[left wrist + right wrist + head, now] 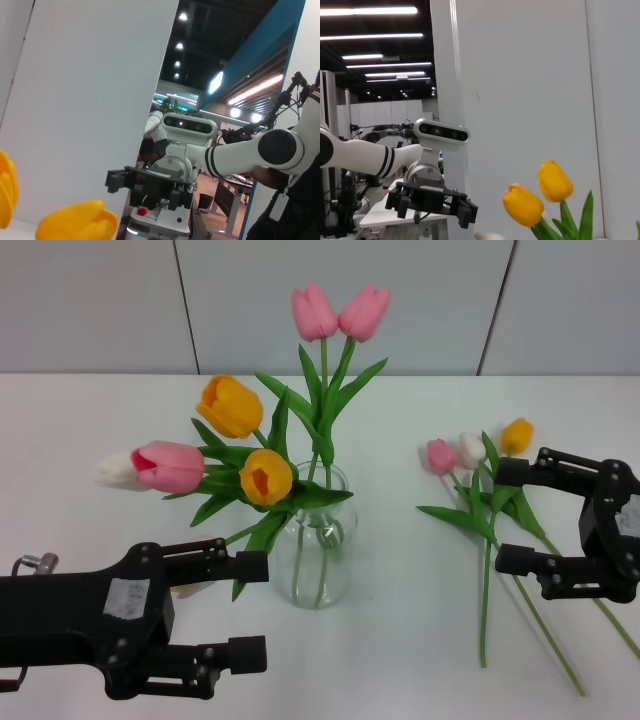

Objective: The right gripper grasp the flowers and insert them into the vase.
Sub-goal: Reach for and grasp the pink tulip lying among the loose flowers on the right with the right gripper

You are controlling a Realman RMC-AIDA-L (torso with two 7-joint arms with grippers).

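While the clear glass vase (322,540) stands near the middle of the white desk (420,660), it already carries a spread of tulips: two pink blooms (340,312) rise high on upright stems, two orange ones (230,405) sit lower, and a pink and a white head (150,467) lean out towards the robot's left; their green stems run down inside the glass. Off to the robot's right, three more flowers (478,452) lie flat on the desk, a pink, a white and an orange head close together, their long stems trailing towards the near edge; the right gripper (520,515) sits well above them with its fingers apart, one finger over the leaves near the blooms and the other over the stems lower down; neither finger touches them. The left gripper (250,610) hangs well above the desk at the near left, just beside the vase, its fingers spread wide and holding nothing.
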